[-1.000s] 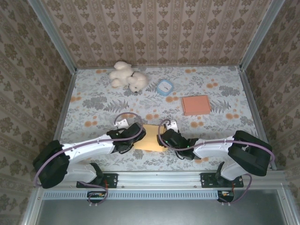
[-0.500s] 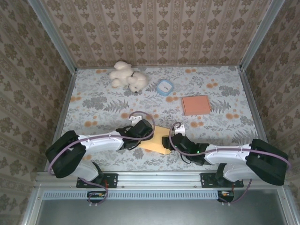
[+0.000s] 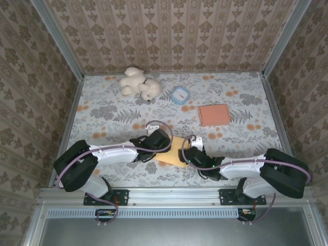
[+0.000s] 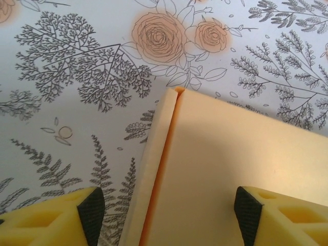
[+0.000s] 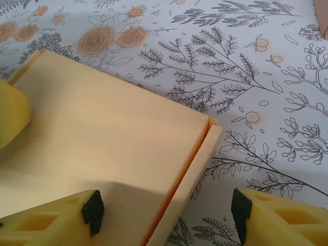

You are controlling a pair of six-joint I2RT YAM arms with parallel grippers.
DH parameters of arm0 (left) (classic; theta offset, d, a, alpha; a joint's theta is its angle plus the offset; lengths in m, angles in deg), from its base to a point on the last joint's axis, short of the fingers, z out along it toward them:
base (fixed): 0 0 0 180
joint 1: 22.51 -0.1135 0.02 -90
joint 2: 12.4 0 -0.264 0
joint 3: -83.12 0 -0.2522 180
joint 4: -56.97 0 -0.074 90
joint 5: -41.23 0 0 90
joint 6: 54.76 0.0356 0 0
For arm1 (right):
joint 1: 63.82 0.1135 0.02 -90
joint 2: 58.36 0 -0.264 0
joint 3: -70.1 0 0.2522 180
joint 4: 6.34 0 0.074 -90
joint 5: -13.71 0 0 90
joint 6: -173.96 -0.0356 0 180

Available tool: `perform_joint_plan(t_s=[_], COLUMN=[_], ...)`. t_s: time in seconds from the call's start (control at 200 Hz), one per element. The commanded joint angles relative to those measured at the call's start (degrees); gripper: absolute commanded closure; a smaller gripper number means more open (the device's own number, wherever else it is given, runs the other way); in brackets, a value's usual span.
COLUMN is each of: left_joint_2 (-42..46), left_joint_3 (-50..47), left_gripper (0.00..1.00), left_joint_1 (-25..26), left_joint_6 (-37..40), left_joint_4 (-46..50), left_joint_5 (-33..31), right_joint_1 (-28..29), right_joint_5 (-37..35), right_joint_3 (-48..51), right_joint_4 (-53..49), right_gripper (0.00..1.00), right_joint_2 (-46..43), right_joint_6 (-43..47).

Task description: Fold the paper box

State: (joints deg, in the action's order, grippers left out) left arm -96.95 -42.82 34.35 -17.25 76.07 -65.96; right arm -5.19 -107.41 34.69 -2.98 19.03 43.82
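The left claw point(image 4: 169, 219) stands wide and holds nothing, astride the left flap point(image 4: 154, 169) of the flat yellow paper box point(image 3: 173, 152). One fingertip is over the box panel and the other over the tabletop point(image 3: 102, 118); contact cannot be told. The right claw point(image 5: 165, 214) is likewise wide and empty, astride the right flap point(image 5: 197, 174), which a crease sets off from the panel. The box lies by the middle of the tabletop's near edge, between the two claws, its sides partly hidden beneath them. Toward the far edge lie a plush toy point(image 3: 139, 84), a small blue-rimmed round object point(image 3: 180, 95) too small to identify, and a salmon box point(image 3: 214, 114).
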Motion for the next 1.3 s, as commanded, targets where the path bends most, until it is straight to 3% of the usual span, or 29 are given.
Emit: perform_joint_plan(t_s=[0.0,0.13,0.32,0.535,0.955,1.295], left_joint_2=[3.07,4.15,5.01,4.92,-0.26,-0.16], left_joint_3=[1.51,3.84,6.1,6.42,8.78,10.26], left_gripper=[0.25,0.11,0.02,0.01,0.0,0.0], left_joint_1=[0.0,0.79,1.94,1.94,1.37,1.98], left_joint_6=[-3.87,-15.0,-18.87,-22.03,-21.68,-26.75], left_joint_4=[5.67,14.58,17.77,21.79,19.36,26.0], left_joint_5=[-0.57,0.08,1.21,-1.6,0.98,1.35], right_joint_1=[0.26,0.33,0.43,0.53,0.52,0.61], right_joint_5=[-1.59,-1.35,-0.88,-0.3,0.59,0.59], right_joint_3=[0.36,0.37,0.31,0.01,-0.85,-0.54], right_joint_4=[-1.63,-0.91,-0.6,-0.4,0.63,1.15], right_gripper=[0.3,0.3,0.3,0.3,0.3,0.3], right_joint_2=[1.89,1.89,1.89,2.64,5.6,5.67], right_joint_6=[-1.2,-1.69,-1.86,-1.57,-1.17,-1.26])
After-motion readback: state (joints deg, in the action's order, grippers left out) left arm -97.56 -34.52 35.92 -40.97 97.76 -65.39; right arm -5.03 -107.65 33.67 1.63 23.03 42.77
